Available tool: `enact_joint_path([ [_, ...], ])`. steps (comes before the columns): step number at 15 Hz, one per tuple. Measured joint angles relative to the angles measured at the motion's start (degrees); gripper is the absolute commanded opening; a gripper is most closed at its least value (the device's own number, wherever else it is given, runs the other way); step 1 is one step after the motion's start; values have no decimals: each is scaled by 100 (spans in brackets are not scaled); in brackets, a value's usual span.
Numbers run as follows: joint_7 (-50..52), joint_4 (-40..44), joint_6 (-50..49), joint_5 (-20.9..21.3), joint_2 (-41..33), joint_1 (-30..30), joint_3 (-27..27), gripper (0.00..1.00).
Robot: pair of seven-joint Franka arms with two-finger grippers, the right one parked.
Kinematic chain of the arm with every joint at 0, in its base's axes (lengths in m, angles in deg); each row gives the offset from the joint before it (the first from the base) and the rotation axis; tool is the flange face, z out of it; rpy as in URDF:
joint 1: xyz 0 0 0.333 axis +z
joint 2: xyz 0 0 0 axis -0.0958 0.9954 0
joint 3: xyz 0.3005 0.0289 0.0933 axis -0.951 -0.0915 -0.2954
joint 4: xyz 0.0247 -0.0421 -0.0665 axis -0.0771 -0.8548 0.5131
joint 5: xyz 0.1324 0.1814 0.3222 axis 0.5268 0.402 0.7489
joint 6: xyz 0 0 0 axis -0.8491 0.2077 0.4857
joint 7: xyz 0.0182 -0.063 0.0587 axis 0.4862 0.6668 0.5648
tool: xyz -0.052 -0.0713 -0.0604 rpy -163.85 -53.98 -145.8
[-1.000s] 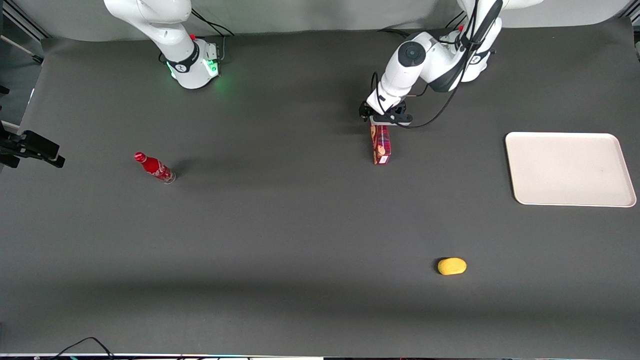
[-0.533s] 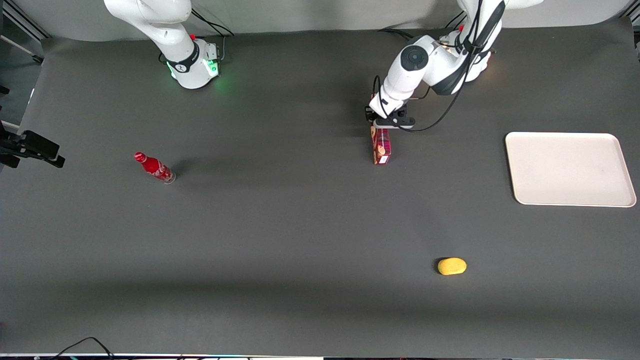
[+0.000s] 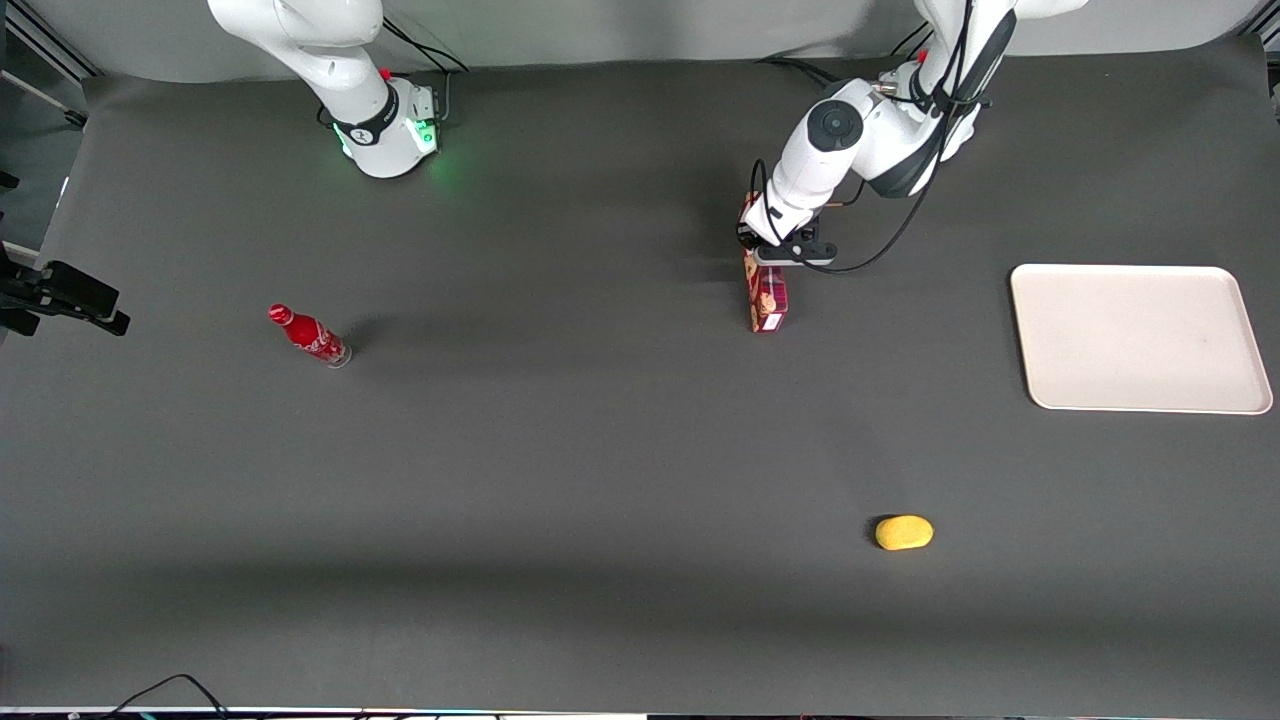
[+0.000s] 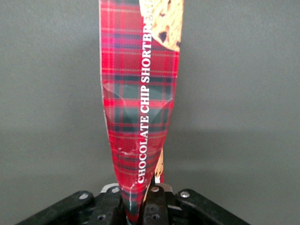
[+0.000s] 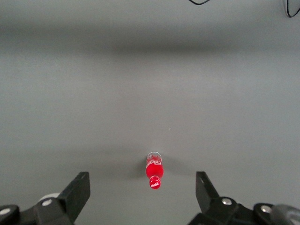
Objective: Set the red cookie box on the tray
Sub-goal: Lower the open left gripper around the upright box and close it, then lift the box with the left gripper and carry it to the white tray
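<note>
A robot arm's gripper [image 3: 775, 250] clamps the middle of the red cookie box [image 3: 767, 296] near the top center-right of the front frame, its jaws closed on the cardboard. The box hangs lengthwise in the jaws toward the front camera, its white label panel at the lower end. In the wrist view the gripper [image 4: 138, 199] pinches the red cookie box [image 4: 140, 108] so tightly that the tartan cardboard is creased and narrowed between the black fingers [image 4: 157, 206], with the words "CHOCOLATE CHIP SHORTBREAD" running along its length and a printed cookie at the wide end. Whether the box touches the dark grey worktop [image 3: 600, 450] or hangs just above it cannot be told.

The tray [image 3: 1140, 338], cream-white and with nothing on it, lies at the right edge of the front frame, well apart from the box and toward the working arm's end of the worktop. A small yellow oval object [image 3: 904, 532] sits in the lower right of the frame, nearer the front camera than both box and tray. A red soda bottle [image 3: 308, 335] stands at the left of the frame, toward the parked arm's end; it also shows in the right wrist view [image 5: 154, 170], upright on the grey surface
</note>
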State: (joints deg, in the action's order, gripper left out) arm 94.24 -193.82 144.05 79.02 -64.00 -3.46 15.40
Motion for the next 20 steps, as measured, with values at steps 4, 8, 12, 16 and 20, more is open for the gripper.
enact_joint_path([
  [4,0,375,-561,31,-168,21,-131,0],
  [8,0,1560,-2199,39,-665,150,-156,0],
  [12,-218,2704,-3364,66,-909,229,-616,0],
  [16,-1238,4065,-4735,77,-995,300,-1589,0],
  [20,-2473,5392,-6383,35,-1038,336,-2732,0],
])
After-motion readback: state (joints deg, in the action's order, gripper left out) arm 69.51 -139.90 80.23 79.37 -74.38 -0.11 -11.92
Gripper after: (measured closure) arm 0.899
